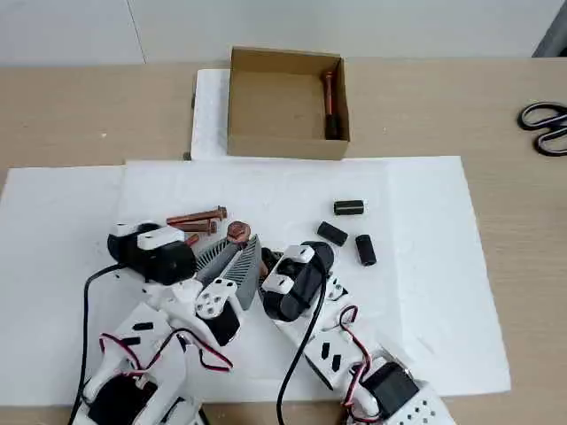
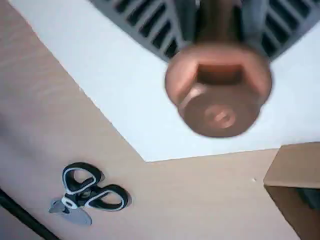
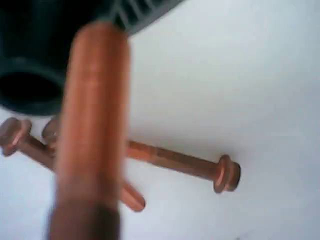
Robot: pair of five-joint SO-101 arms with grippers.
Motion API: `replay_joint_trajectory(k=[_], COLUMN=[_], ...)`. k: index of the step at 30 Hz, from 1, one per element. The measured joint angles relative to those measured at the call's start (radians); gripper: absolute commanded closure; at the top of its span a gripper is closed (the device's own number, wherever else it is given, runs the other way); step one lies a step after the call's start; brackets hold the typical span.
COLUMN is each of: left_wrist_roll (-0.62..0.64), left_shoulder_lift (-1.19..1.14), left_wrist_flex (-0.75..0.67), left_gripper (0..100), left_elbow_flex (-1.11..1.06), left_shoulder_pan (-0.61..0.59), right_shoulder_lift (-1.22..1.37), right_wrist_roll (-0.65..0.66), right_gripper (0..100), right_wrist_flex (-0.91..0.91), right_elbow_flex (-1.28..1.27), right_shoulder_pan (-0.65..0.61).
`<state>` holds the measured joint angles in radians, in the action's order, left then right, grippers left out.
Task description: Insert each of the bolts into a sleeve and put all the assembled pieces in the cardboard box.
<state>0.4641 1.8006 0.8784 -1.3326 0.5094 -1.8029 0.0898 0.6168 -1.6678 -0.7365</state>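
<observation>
My left gripper [image 1: 236, 246] is shut on a copper bolt [image 1: 237, 232], whose hex head [image 2: 219, 90] sits between the grey ribbed fingers [image 2: 145, 20]. Close beside it, my right gripper [image 1: 267, 264] holds a black sleeve [image 3: 30, 75] with its open end beside the bolt's shank [image 3: 92, 125]. Three more bolts [image 1: 197, 217] lie on the white paper left of the grippers. Three loose sleeves [image 1: 332, 233] lie to the right. The cardboard box [image 1: 285, 142] stands at the back with one assembled piece [image 1: 329, 102] along its right wall.
White paper sheets [image 1: 425, 292] cover the table's middle. Scissors [image 1: 545, 127] lie at the far right edge of the wooden table. Red and black cables [image 1: 204, 354] run along both arms at the front.
</observation>
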Motion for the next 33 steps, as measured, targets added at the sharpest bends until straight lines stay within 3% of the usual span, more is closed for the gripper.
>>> replay_joint_trajectory(k=[13, 24, 33], left_wrist_roll=[0.0, 0.0, 0.0], left_shoulder_lift=[0.0, 0.0, 0.0], left_wrist_flex=[-0.034, -0.035, -0.035], left_gripper=[99, 99, 99], left_elbow_flex=[-0.002, -0.002, -0.002], left_shoulder_pan=[-0.08, -0.077, -0.077], right_shoulder_lift=[0.0, 0.0, 0.0], right_wrist_roll=[0.002, 0.002, 0.002], right_gripper=[99.5, 99.5, 99.5], right_wrist_flex=[0.012, 0.012, 0.012], right_elbow_flex=[0.0, 0.0, 0.0], right_shoulder_pan=[0.0, -0.08, -0.038])
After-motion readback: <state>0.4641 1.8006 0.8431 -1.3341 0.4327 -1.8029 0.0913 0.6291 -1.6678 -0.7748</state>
